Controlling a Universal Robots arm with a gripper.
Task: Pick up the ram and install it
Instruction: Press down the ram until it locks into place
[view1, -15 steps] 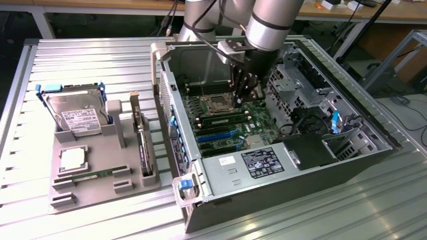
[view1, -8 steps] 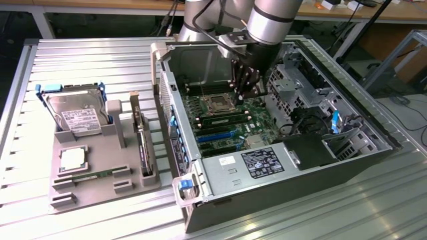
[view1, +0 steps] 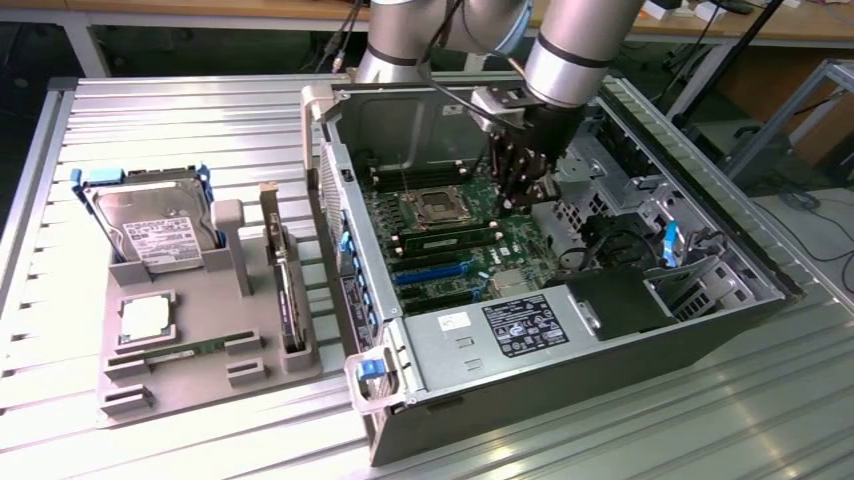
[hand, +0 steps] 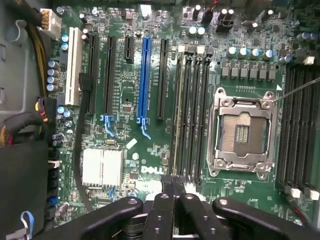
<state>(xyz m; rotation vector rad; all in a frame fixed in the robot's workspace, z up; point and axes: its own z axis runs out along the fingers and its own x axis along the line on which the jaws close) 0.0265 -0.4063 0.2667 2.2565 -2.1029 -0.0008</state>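
- My gripper is fully closed, its two fingertips pressed together with nothing between them.
- I am reaching down into the open computer case, which lies on its side, with my arm coming in from above.
- The ram stands on edge in a memory slot on the motherboard, in the bank just beside the processor socket.
- In the wrist view it shows as a thin pale line in the slot of that bank farthest from the socket; the neighbouring slots are dark.
- My closed fingertips sit at one end of that slot bank. I cannot tell whether they touch the ram.
- The socket is open and holds no chip.
- On the exterior view's left, well apart from the case, a grey tray carries an upright hard drive, an upright expansion card and a square processor chip.
- A dark green strip stands on edge near the tray's front; I cannot tell what it is.
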